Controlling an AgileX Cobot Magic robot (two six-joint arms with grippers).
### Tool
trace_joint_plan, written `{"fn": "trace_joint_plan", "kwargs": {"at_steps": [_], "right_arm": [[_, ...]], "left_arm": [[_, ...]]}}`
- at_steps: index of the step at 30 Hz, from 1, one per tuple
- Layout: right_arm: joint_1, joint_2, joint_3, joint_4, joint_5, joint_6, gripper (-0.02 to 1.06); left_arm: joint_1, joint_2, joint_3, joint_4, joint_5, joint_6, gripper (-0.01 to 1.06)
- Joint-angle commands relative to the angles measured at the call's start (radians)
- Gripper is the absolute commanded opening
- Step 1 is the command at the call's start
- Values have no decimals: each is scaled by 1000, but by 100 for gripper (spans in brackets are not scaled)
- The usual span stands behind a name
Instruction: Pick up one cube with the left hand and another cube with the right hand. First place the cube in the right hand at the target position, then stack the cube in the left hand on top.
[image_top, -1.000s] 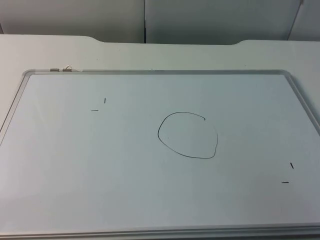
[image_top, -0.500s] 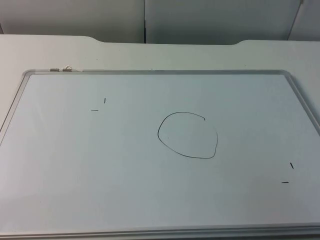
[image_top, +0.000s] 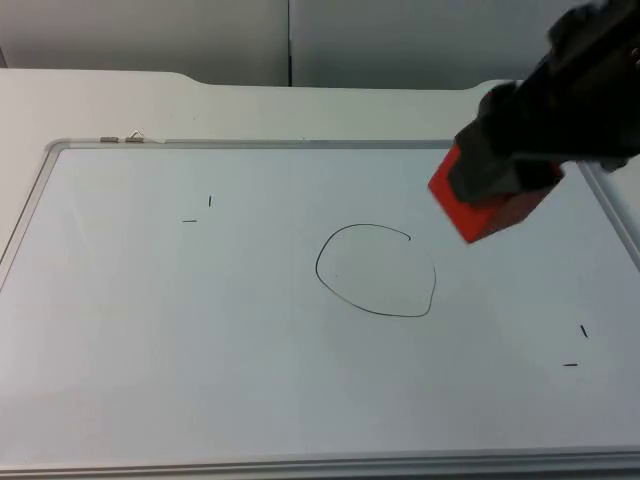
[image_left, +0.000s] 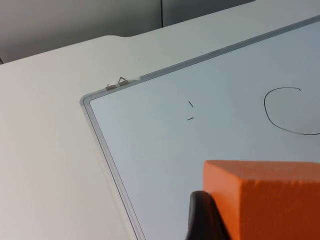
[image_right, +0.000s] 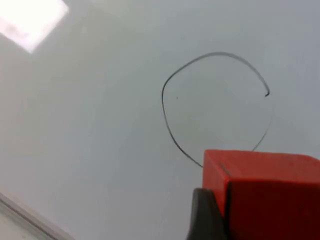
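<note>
Red cube (image_top: 492, 207) pinched by right gripper (image_top: 505, 185), above and right of circle (image_top: 377, 270); orange cube (image_left: 265, 200) pinched by left gripper (image_left: 240, 215).

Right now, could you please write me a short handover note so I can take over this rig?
Right gripper: shut on the red cube, held in the air above the whiteboard, just beside the drawn circle.
Left gripper: shut on the orange cube, held in the air, out of the top camera's view.
Done: both cubes are picked up.
Left: set the red cube inside the circle, then stack the orange cube on top.
</note>
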Motion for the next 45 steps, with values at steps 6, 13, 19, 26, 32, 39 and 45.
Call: {"fn": "trace_joint_plan", "kwargs": {"at_steps": [6,13,19,26,32,39,45], "right_arm": [[4,200,-97,-2,-27,14,0],[4,332,-214,-101,-27,97,0],[4,386,-239,-132,-44,121,0],[4,442,-239,-137,-119,123,0],[4,473,-239,-140,-153,123,0],[4,503,-239,-140,-165,123,0],[4,509,-239,-130,-183,123,0]], "left_arm": [[-4,-5,1,3,-25,-9,0],[-4,-5,1,3,-25,-9,0],[-4,-5,1,3,-25,-9,0],[-4,-5,1,3,-25,-9,0],[-4,-5,1,3,-33,-9,0],[-4,-5,1,3,-44,-9,0],[-4,-5,1,3,-44,-9,0]]}}
